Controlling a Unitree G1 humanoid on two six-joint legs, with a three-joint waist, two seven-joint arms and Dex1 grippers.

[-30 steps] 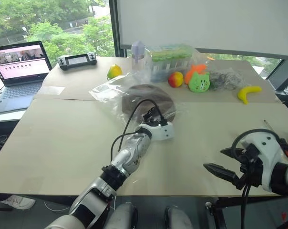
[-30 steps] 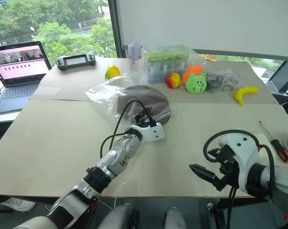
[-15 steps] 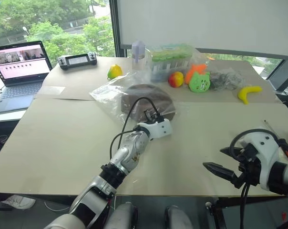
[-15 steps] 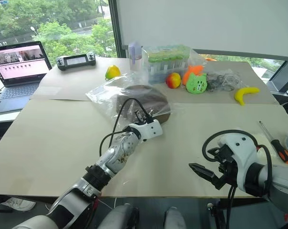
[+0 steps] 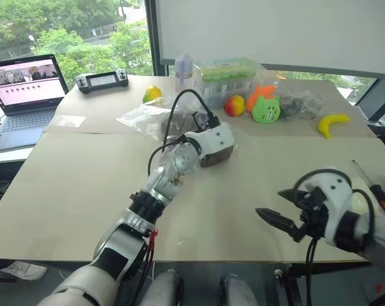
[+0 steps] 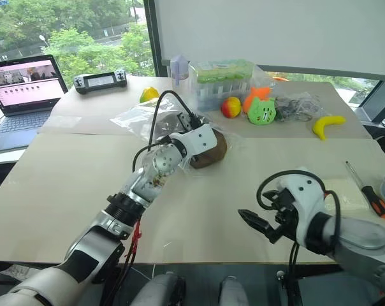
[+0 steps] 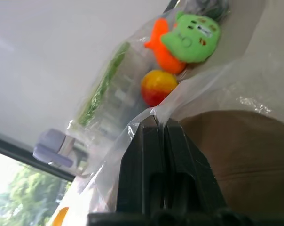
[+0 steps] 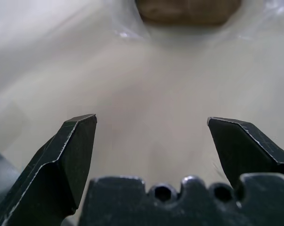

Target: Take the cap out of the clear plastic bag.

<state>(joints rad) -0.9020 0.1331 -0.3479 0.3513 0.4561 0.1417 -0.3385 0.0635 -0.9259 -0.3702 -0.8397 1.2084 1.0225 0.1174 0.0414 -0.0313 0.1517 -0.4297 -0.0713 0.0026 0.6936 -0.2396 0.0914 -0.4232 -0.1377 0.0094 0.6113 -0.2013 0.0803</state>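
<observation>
The clear plastic bag (image 5: 140, 117) lies mid-table with the brown cap (image 5: 218, 155) inside it. My left gripper (image 7: 156, 120) is shut on a fold of the bag's film and holds that edge up off the table, with the cap (image 7: 236, 155) hanging in the film just past its fingers. In the head views the left gripper (image 5: 203, 120) sits above the bag's near side. My right gripper (image 5: 271, 205) hovers open over the table's near right part, pointing toward the bag, nothing between its fingers (image 8: 78, 141). The cap (image 8: 186, 9) lies well ahead of it.
Along the far edge stand a bottle (image 5: 184, 67), a clear box with a green lid (image 5: 227, 80), a red-yellow fruit (image 5: 234, 105), a green toy (image 5: 266, 108), a bag of cables (image 5: 301, 102) and a banana (image 5: 329, 124). Far left: laptop (image 5: 23, 89), controller (image 5: 103, 80), yellow fruit (image 5: 152, 94). A screwdriver (image 6: 371, 191) lies right.
My left gripper closed on the bag's film and rose, pulling the bag's near edge and the cap up. My right gripper moved a little toward the middle.
</observation>
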